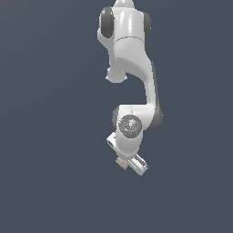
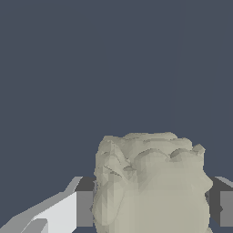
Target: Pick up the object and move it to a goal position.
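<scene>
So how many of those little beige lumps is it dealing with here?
1. The beige object sits between the gripper fingers, one dark pad on each side; the exterior view shows only a sliver of it. Others could be hidden beneath the arm.

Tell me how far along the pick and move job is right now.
Done, it seems: in the wrist view the beige object sits between the gripper fingers, apparently clamped. In hand: the exterior view shows it tucked under the gripper. Left: reaching the goal; no goal marker shows in either view.
</scene>
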You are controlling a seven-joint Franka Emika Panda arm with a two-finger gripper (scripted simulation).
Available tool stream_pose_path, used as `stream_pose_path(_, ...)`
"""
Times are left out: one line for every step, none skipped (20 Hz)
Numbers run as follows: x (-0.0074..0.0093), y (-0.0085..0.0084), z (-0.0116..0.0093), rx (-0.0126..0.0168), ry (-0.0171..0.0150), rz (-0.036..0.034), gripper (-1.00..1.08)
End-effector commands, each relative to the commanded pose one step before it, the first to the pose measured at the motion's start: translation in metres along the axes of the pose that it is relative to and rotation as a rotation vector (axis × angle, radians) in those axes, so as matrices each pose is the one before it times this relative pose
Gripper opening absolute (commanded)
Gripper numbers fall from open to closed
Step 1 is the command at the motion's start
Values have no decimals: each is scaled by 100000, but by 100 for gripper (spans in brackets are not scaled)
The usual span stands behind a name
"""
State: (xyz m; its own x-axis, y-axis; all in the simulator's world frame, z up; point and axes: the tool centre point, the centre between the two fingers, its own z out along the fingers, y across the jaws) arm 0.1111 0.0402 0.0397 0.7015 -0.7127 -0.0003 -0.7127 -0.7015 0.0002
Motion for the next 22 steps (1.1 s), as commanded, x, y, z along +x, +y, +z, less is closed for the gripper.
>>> stream_pose_path(-37, 122, -24, 24, 20, 8, -100)
stream_pose_path(-36, 96, -4, 0, 0, 0, -100)
stream_pose_path(-44, 118, -4, 0, 0, 0, -100)
stream_pose_path(-52, 140, -5, 0, 0, 0, -100)
stream_pose_path(-61, 163, -6, 0, 0, 0, -100)
stream_pose_path(-70, 187, -7, 0, 0, 0, -100)
stream_pose_path(-79, 211, -8, 0, 0, 0, -100)
stream_pose_path(-88, 236, -9, 0, 0, 0, -100)
stream_pose_path(-131, 232, 9, -30, -6, -62, -100)
stream_pose_path(-108, 290, -11, 0, 0, 0, -100)
stream_pose_path(-119, 318, -12, 0, 0, 0, -100)
stream_pose_path(-129, 347, -13, 0, 0, 0, -100)
stream_pose_path(-141, 378, -14, 0, 0, 0, -100)
stream_pose_path(-152, 410, -15, 0, 0, 0, -100)
stream_pose_path(-165, 443, -16, 0, 0, 0, -100)
stream_pose_path(-177, 478, -17, 0, 0, 0, -100)
stream_pose_path(-189, 511, -18, 0, 0, 0, -100)
stream_pose_path(-194, 525, -19, 0, 0, 0, -100)
stream_pose_path(-198, 536, -19, 0, 0, 0, -100)
stream_pose_path(-202, 547, -19, 0, 0, 0, -100)
stream_pose_path(-205, 557, -20, 0, 0, 0, -100)
stream_pose_path(-209, 568, -20, 0, 0, 0, -100)
